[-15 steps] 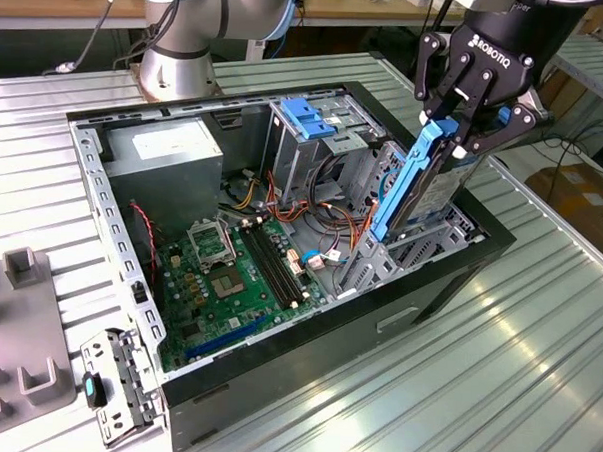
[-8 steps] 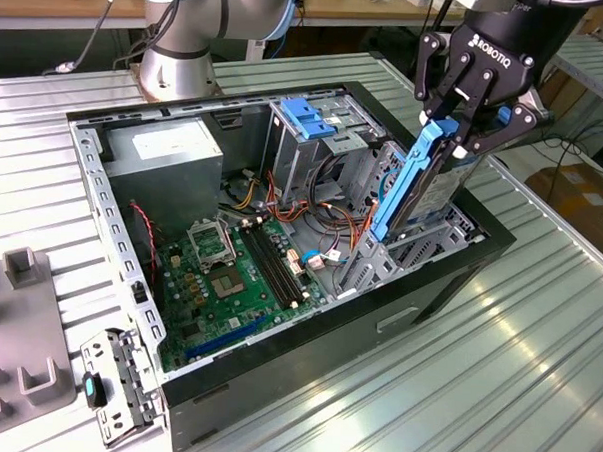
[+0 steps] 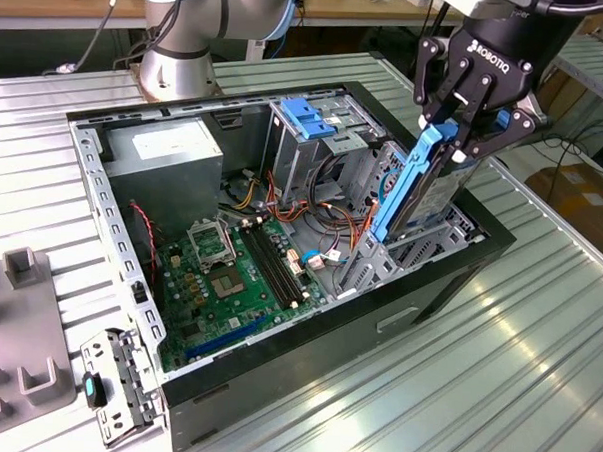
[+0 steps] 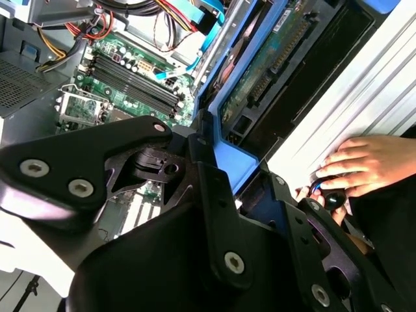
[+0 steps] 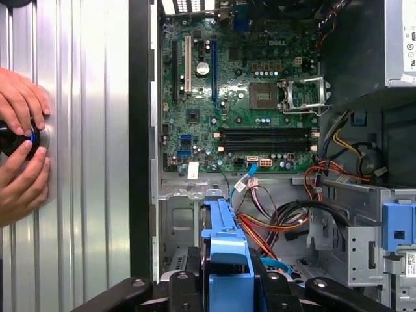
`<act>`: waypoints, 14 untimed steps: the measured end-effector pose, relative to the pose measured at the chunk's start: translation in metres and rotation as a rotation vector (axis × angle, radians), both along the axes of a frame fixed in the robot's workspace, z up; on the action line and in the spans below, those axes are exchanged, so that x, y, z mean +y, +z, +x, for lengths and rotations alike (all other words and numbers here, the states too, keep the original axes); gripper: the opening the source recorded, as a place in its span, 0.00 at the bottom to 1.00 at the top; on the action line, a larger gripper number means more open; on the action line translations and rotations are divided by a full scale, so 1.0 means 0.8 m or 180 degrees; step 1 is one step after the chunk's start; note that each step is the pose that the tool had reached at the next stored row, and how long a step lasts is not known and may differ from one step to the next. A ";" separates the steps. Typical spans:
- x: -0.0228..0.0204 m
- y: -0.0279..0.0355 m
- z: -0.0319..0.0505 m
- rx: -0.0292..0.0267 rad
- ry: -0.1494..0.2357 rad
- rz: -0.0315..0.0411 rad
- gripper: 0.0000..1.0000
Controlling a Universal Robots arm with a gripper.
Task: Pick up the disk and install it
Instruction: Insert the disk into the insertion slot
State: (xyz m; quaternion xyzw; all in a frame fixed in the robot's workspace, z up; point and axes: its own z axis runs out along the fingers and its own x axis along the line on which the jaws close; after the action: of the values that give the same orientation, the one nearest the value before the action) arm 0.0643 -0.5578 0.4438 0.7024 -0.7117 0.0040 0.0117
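Note:
My gripper [image 3: 452, 135] is shut on the disk [image 3: 415, 196], a flat drive in blue plastic rails. It holds the disk on edge, tilted, at the exterior view's right. The disk's lower end sits in the drive bay [image 3: 405, 253] at the right-hand corner of the open computer case [image 3: 307, 331]. In the second wrist view the blue rail and green underside of the disk [image 4: 257, 84] run away from the black fingers [image 4: 208, 179]. In the first wrist view the blue carrier of the disk [image 5: 224, 237] stands between the two fingers [image 5: 185, 286].
Inside the case are a motherboard [image 3: 229, 273], a grey power supply box [image 3: 169, 155], a tall cage with a light-blue flap [image 3: 308, 116] and loose cables [image 3: 323, 202]. A person's hands [image 5: 23, 149] rest on a dark round device beside the case. A grey fixture [image 3: 16, 344] lies at the exterior view's left.

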 end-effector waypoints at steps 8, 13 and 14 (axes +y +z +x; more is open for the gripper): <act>-0.0009 -0.0044 0.000 0.0000 0.0000 0.0001 0.37; -0.0009 -0.0085 0.000 0.0000 0.0000 0.0000 0.37; -0.0009 -0.0097 0.000 0.0000 0.0000 0.0001 0.37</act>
State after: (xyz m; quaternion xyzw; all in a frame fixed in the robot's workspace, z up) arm 0.0643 -0.5586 0.4361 0.7024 -0.7116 0.0039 0.0116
